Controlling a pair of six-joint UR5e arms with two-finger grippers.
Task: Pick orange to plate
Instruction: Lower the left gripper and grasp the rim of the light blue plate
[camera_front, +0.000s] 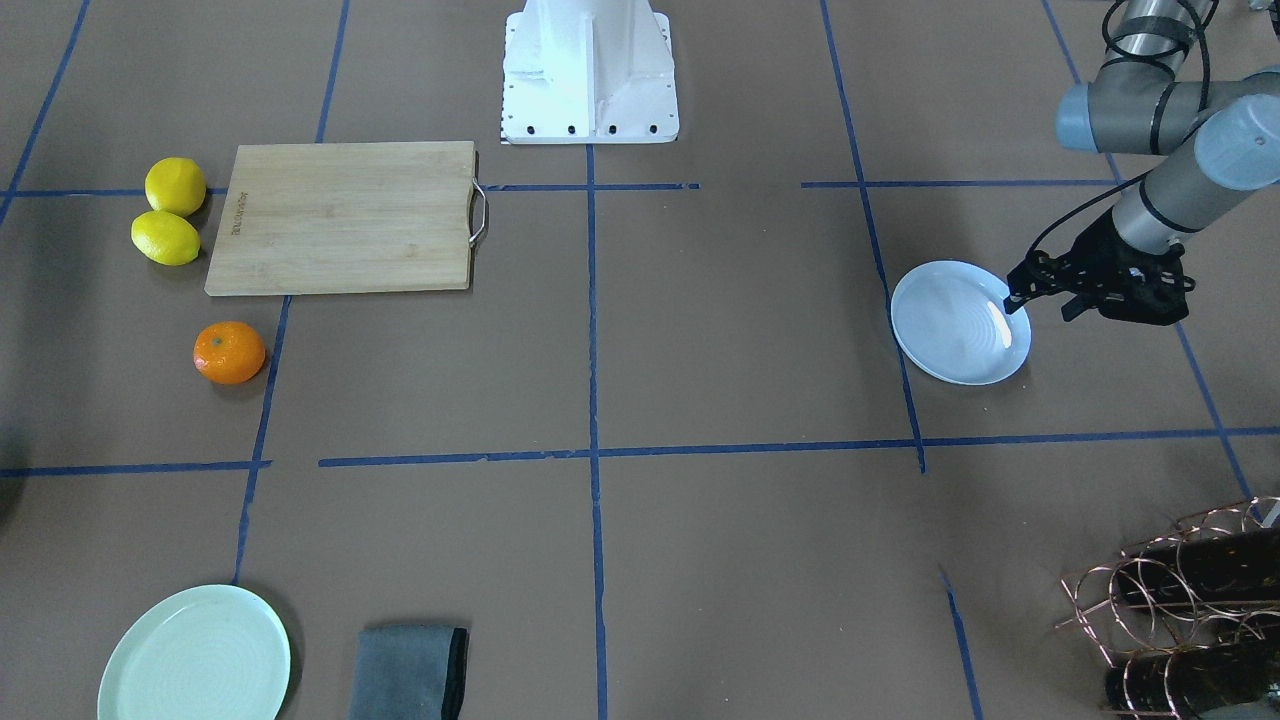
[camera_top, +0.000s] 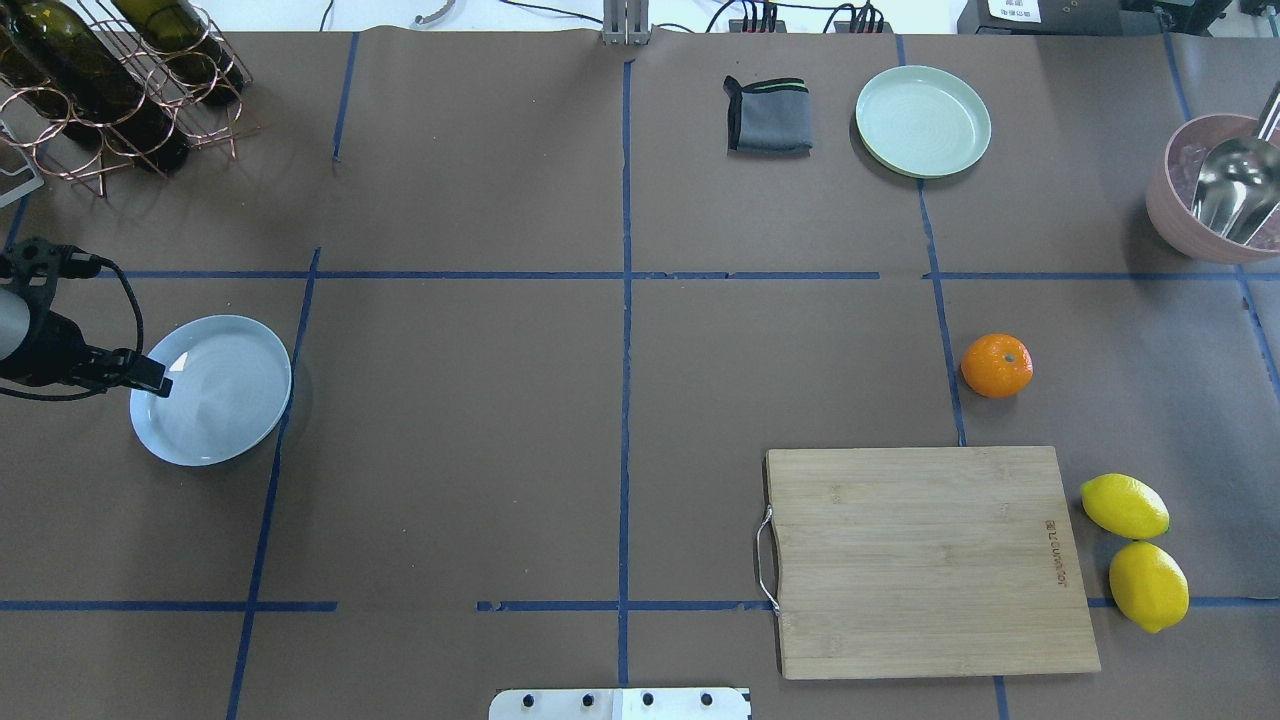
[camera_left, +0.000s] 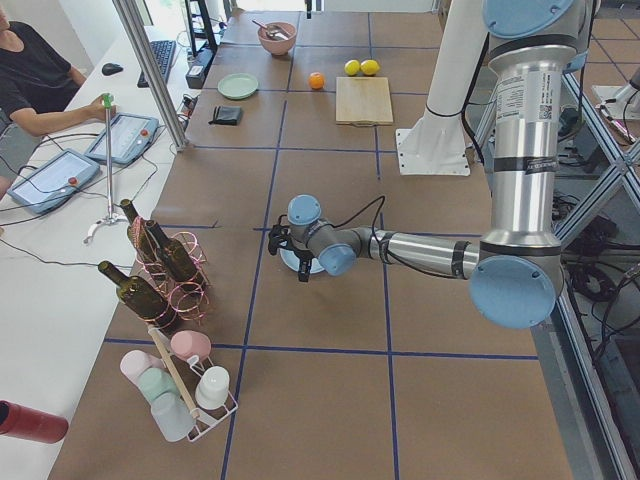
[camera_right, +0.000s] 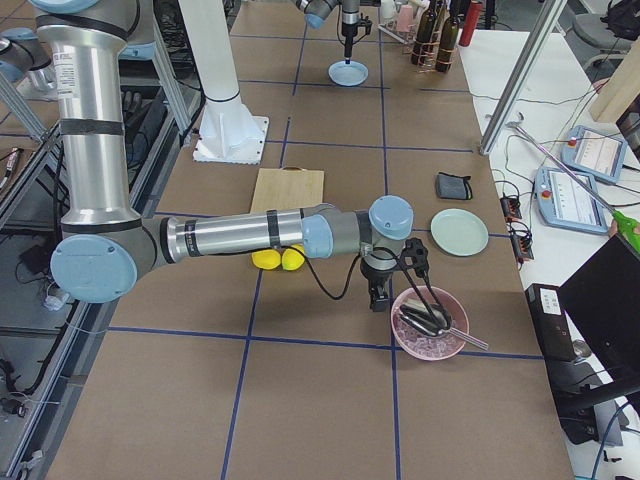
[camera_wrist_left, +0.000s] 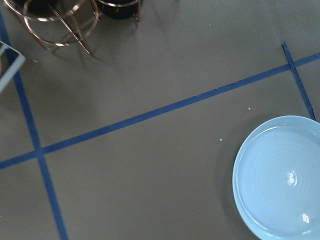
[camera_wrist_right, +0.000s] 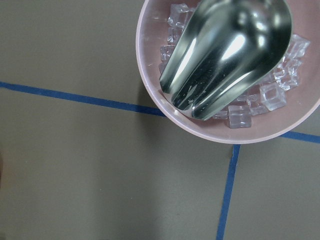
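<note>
Pink bowl (camera_wrist_right: 260, 133) of ice with a metal scoop (camera_wrist_right: 225, 50) fills the right wrist view. The right gripper (camera_right: 378, 292) hangs just beside that bowl. Jaw state: the left gripper is mostly open, though I can't tell whether it's moving, and the right is fully open.

The left gripper (camera_front: 1042, 305) sits at the rim of the plate (camera_front: 950, 335). The plate lies flat on the table with nothing on it. The orange (camera_top: 996, 365) is loose on the table at the other end, near the cutting board (camera_top: 920, 560) and well apart from the plate.

Pick not started, I'd say, and the right arm is the closer one. Suggest coming straight down over the orange with jaws wide, centring on its widest girth and closing softly, since it'll likely roll if nudged. Keep clear of the board and the lemons (camera_top: 1124, 507).
</note>
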